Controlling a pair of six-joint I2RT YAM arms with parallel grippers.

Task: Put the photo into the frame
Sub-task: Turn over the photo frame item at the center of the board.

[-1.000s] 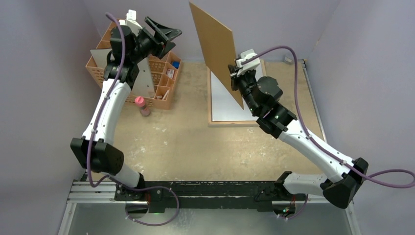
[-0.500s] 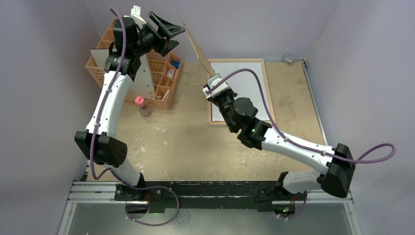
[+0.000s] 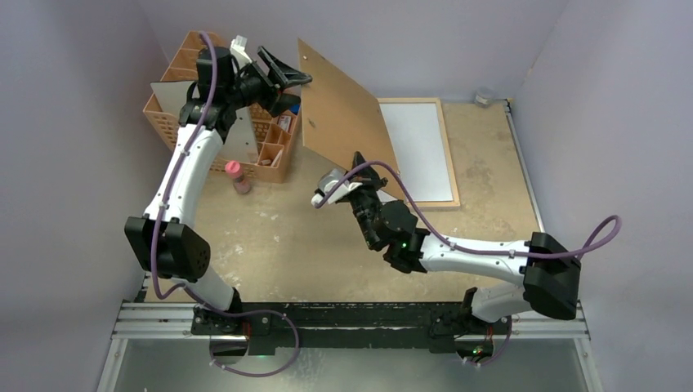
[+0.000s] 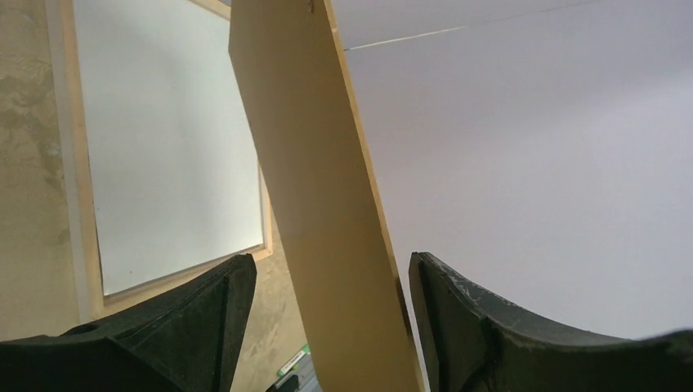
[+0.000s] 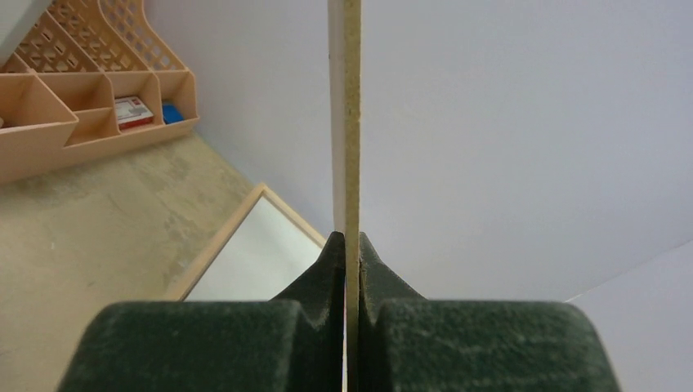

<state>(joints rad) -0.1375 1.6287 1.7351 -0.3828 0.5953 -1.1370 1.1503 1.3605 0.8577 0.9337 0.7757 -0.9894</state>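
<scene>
Nearest to us, short of the frame (image 3: 450, 159) and to its left, the right gripper (image 5: 346, 241) is pressed together on the lower edge of the plain brown fibreboard sheet (image 3: 339, 114). It holds the sheet raised and tilted above the table (image 3: 286, 237). The sheet's near corner overhangs the front rim of the frame.

The frame lies flat on the table with its wooden rim up and a plain white field inside. We cannot tell what that white surface is. No dark print shows in it, so we judge the photo is not yet in.

Farther left of the frame, the left gripper (image 4: 329, 269) is spread wide, and the sheet's far edge passes between its fingers without touching either. Beyond that, well left of the frame, a white sheet (image 3: 241, 139) stands in the peach organiser (image 3: 272, 155). We take it for the photo showing its plain reverse, though no printed side is visible.

What is left, as we judge it, is to set the fibreboard aside, fetch the photo, lay it inside the rim and close the back.

Room is tight at the far side. The sheet's top corner rises close to the back wall, and the organiser crowds the left gripper. The table near the frame's front left gives the most open space.
</scene>
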